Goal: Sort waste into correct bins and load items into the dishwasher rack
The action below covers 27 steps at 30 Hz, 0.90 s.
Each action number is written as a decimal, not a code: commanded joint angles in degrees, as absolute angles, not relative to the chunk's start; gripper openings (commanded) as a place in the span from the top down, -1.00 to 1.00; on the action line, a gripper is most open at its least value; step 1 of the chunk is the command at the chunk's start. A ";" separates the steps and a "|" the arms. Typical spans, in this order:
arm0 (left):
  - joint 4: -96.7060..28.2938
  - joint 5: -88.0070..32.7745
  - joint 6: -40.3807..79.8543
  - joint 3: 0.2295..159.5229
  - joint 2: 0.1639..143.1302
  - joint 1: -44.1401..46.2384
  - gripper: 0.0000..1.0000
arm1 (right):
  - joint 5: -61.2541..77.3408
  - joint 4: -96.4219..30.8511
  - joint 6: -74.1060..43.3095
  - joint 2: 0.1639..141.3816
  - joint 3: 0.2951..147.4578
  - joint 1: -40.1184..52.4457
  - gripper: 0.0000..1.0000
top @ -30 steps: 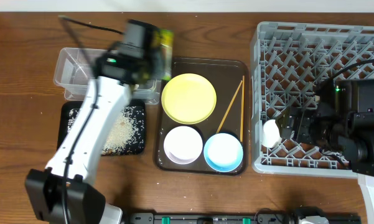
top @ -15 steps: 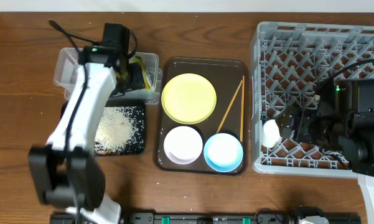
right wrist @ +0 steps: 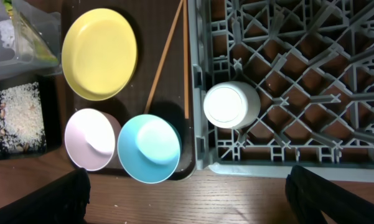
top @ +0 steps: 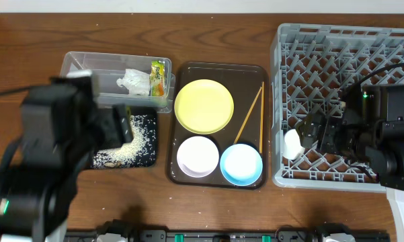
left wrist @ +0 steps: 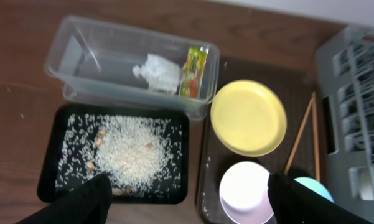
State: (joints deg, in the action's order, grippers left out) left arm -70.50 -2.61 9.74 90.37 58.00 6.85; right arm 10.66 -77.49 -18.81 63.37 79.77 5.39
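A crumpled tissue (left wrist: 157,71) and the snack wrapper (left wrist: 194,71) lie in the clear tub (top: 87,70). Rice grains (left wrist: 127,149) cover the black tray (left wrist: 56,180). On the brown serving tray sit the yellow plate (top: 204,105), cream bowl (top: 197,156), blue bowl (top: 241,163) and two chopsticks (top: 249,117). The white cup (right wrist: 230,104) stands in the grey rack (top: 343,60) near its front left corner. My left gripper (left wrist: 193,202) hangs open and empty high over the black tray's near edge. My right gripper (right wrist: 187,199) is open and empty over the rack's front edge, beside the cup.
The dark brown serving tray (top: 188,74) lies between the bins and the rack. My left arm (top: 40,168) looms large over the table's front left. Bare wooden table (top: 215,208) runs along the front edge.
My left gripper carried the wrapper over the clear tub, opened and let it go; the wrapper now lies in the tub. The left arm has pulled back and up. The right arm stayed put.
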 commanded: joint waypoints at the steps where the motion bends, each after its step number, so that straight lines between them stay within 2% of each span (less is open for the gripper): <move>1: -70.67 -2.33 8.58 90.72 53.91 6.94 -0.68 | 10.52 -77.45 -18.61 63.40 80.16 5.87 -0.99; 11: -70.98 -2.33 8.56 90.45 44.29 6.94 -0.77 | 10.55 -77.43 -18.61 63.40 80.16 5.87 -0.99; 15: -69.73 2.09 7.05 87.02 39.79 6.94 -0.78 | 10.55 -77.45 -18.61 63.40 80.18 5.87 -0.99; 19: -56.21 1.02 3.66 74.96 32.80 6.94 -0.79 | 10.55 -77.45 -18.61 63.40 80.18 5.87 -0.98; 23: -40.71 -6.24 -3.16 59.57 25.15 6.94 -0.80 | 10.55 -77.45 -18.59 63.40 80.18 5.87 -0.98; 27: -29.36 -11.07 -3.64 45.50 17.91 6.94 -0.80 | 10.55 -77.43 -18.61 63.40 80.18 5.87 -0.99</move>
